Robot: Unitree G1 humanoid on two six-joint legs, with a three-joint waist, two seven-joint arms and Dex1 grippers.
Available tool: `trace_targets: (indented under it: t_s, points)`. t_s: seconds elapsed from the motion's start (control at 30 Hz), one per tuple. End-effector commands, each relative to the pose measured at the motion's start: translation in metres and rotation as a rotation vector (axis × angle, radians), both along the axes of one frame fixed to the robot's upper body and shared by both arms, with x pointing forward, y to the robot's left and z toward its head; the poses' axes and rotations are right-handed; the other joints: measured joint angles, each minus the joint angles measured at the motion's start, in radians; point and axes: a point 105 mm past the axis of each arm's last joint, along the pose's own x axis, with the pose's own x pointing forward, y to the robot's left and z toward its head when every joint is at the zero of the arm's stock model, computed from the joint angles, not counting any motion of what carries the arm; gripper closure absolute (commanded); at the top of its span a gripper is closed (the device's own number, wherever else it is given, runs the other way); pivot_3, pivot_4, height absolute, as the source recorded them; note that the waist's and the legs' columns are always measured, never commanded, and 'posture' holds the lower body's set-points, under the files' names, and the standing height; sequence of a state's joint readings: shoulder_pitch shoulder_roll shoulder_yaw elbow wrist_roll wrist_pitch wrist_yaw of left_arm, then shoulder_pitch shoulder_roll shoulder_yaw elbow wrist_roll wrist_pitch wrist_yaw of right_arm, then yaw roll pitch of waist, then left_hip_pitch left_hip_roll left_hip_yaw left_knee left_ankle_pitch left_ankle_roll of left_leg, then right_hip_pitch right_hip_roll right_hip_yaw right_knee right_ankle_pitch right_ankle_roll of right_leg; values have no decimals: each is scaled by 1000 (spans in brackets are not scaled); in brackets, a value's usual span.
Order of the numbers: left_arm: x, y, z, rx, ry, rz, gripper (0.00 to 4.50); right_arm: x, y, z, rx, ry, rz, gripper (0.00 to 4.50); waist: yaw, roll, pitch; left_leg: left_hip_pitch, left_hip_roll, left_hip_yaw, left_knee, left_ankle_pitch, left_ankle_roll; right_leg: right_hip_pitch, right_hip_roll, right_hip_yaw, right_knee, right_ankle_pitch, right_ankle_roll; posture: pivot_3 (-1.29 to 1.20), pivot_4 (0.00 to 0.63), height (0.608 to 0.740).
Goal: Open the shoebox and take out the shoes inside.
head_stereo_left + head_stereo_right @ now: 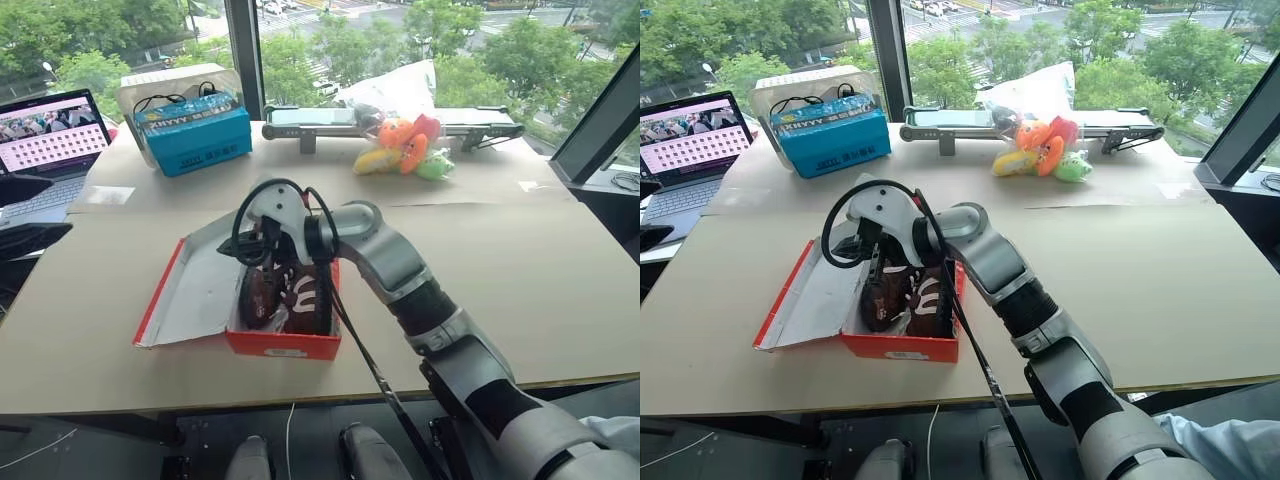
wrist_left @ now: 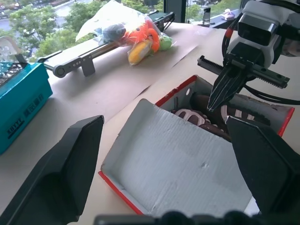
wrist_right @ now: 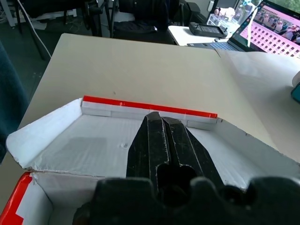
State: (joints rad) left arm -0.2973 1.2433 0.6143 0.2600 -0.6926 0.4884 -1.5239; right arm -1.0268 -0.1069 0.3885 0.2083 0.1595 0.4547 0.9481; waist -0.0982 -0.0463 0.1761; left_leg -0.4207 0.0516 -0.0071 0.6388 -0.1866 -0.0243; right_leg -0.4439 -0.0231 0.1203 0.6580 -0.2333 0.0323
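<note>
Pale beige flat-topped table [image 1: 560, 300], carrying all items. Near its middle, slightly left: red rectangular cardboard shoebox [image 1: 283, 344], hinged lid thrown fully back to the left, white inside face up and sloping down to the table. Opening step judged complete; removal of contents now in hand.

Inside the box, at its right half: pair of small dark brown shoes with pale laces [image 1: 902, 296], side by side, not yet lifted.

Right hand [image 2: 219, 93] poised directly above the shoes, pointing leftward over the box, fingers pressed together and holding nothing. Contact with the shoes cannot be confirmed. Left hand [image 2: 173, 164] held off to the left of the lid, fingers [image 2: 70, 164] spread wide, empty.

Far left of table: blue rectangular box with white lettering [image 1: 195, 135]. Far centre: clear bag of orange, yellow and green plush toys [image 1: 405, 145]. Both well apart from the work.

Next move, as judged: parting of the right hand's fingers, descent over one shoe, closure across its upper, then a straight lift clear of the box wall. Risk noted: snagging on the laces or dragging the light box.
</note>
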Motion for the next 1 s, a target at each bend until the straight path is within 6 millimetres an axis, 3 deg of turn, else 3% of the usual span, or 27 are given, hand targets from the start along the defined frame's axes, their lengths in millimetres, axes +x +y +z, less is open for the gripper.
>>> trace_targets:
  t_s: [0.03, 0.17, 0.43, 0.53, 0.67, 0.9, 1.0]
  points:
    - [0, -34, -35, 35, 101, -135, 49, -5, -10, 16, 31, -53, -15, 4500, 2, 1, 0, 0, -1, 0, 0, 0, 0, 0, -1, 0, 2, -1, -1, 0, 150, 740]
    - [4, -44, -56, 100, 116, -144, 49, -14, -25, 15, 13, -61, -35, 4500, 1, -2, -1, -3, 0, -1, 1, 0, 0, -5, 0, 0, 6, -1, -2, 0, 150, 740]
    - [19, -60, -71, 118, 72, -149, 49, -16, -51, -1, -80, -19, -226, 4500, 0, -2, -1, -3, -1, -1, 1, 0, 0, -7, 1, 1, 7, -1, -2, 0, 150, 740]
    - [23, -70, -87, 144, 83, -170, 0, -16, -56, -5, -114, -14, -265, 3800, 1, -2, -1, -3, -1, -1, 2, 0, 0, -7, 1, 1, 7, -1, -2, 0, 150, 740]
    - [26, -80, -102, 126, 90, -190, 0, -14, -60, -6, -147, -18, -303, 2434, 1, -2, -1, -4, -1, -1, 3, 0, 0, -7, 1, 1, 7, -1, -2, 0, 150, 740]
    - [30, -89, -106, 137, 82, -201, 0, -17, -68, -5, -222, 31, -374, 68, 1, -2, -1, -4, -1, -1, 3, 0, 0, -7, 1, 1, 7, -1, -2, 0, 150, 740]
    - [31, -90, -106, 140, 77, -200, 0, -19, -75, -5, -282, 76, -422, 68, 1, -2, -1, -4, -1, -1, 4, 0, 0, -7, 1, 1, 7, -1, -2, 0, 150, 740]
